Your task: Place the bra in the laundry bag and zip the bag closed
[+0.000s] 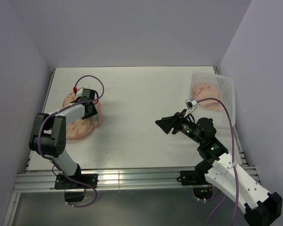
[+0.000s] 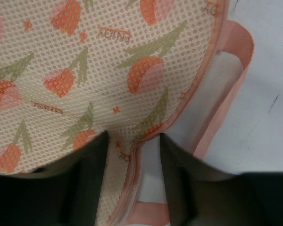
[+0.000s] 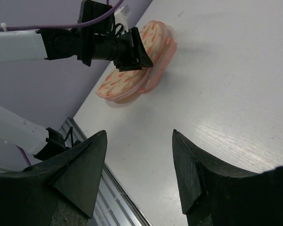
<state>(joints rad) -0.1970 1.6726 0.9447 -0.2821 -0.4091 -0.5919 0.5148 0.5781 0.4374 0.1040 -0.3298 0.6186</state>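
Note:
The laundry bag (image 1: 77,128) lies at the left of the table, a peach mesh pouch with an orange print (image 2: 108,61) and pink zipper trim. My left gripper (image 2: 133,139) is down over its right rim. The jaws stand apart astride the zipper edge, with a pale gap beside the right finger. In the right wrist view the bag (image 3: 127,80) shows slightly agape under the left gripper (image 3: 141,59). The pale pink bra (image 1: 205,93) lies in the white basket at the back right. My right gripper (image 1: 166,124) hovers open and empty over mid-table, pointing left (image 3: 139,134).
The white perforated basket (image 1: 228,89) stands against the right wall. A metal rail (image 1: 132,179) runs along the near table edge. Purple walls close in the left, back and right sides. A pink loop (image 2: 236,42) sticks out from the bag.

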